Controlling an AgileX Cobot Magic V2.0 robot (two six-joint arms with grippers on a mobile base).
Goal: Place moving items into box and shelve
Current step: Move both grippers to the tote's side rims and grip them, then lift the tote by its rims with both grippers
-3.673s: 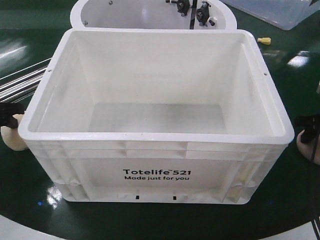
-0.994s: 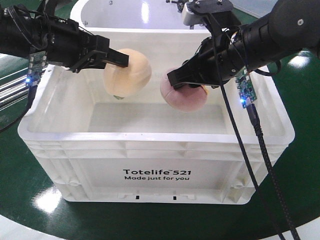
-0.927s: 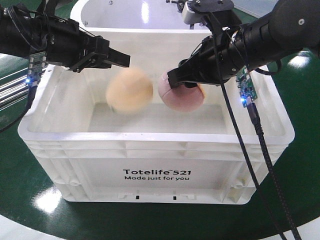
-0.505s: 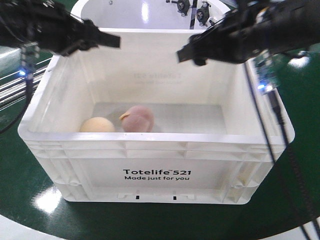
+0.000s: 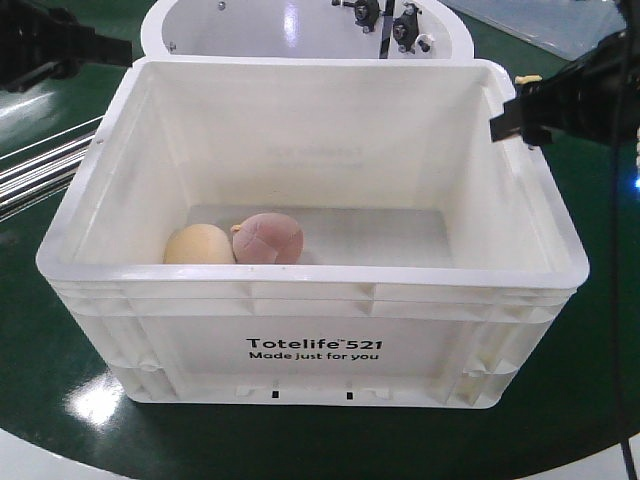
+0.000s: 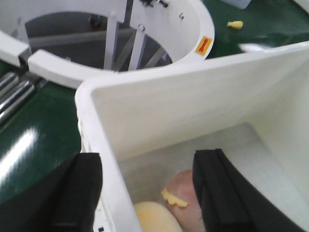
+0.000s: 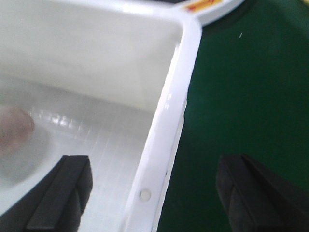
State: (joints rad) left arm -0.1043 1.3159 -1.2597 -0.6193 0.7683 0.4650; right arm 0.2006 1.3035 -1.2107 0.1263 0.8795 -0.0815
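Both items lay on the floor of the white crate [image 5: 310, 340], near its front-left corner, the yellow-beige lump [image 5: 198, 246] touching the pinkish-brown lump [image 5: 268, 238]. Our left tool [image 6: 147, 188] stood wide open and empty in the air by the crate's back-left corner; the right tool [image 7: 154, 188], equally open and empty, straddled the right wall. We judged the lift risky: glossy hard plastic could slip in an uneven pinch, and the smooth egg-shaped lumps — loose on that slick floor — might roll and tilt the load above the green table [image 5: 40, 400].
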